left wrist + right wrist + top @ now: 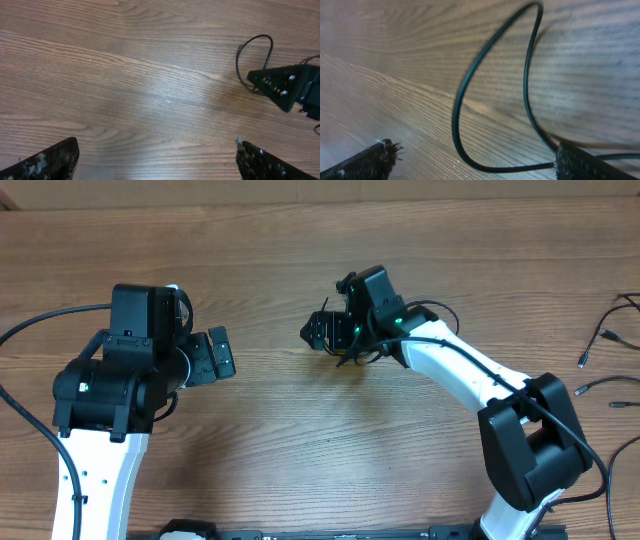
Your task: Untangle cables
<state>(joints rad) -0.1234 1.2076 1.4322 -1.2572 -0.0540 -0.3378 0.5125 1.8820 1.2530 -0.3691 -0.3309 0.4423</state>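
While both claws stand spread wide, neither has hold of anything.

Right gripper (pixel 474 151): jaws fully apart, dark fingers (pixel 367 162) in the bottom corners of its wrist view, bare wood between them. A thin black cable loop (pixel 456 105) stands partly raised off the table (pixel 300 440) just ahead of that gap. It rises in a narrow arch and bends back down. The loop's lower run goes right up to the finger on the right of the view. Touching or just beside, cannot tell, as that view is soft. Not pinched, since the loop is in front of the jaws, not between them. In the overhead view this gripper sits low near table centre and points left, with its white right arm (pixel 460 370) reaching in from the lower right.

Left gripper (pixel 157 150): also at full spread and empty, with only wood grain under it. It points right, toward the right gripper, with a stretch of bare table between the two. The left wrist view shows the same loop curling beside the right gripper's near finger. The left arm (pixel 100 460) comes up from the lower left.

More cables (pixel 605 384) lie at the far right edge of the table. They are several thin black cords with small plug ends, lying apart from each other and well away from both grippers.
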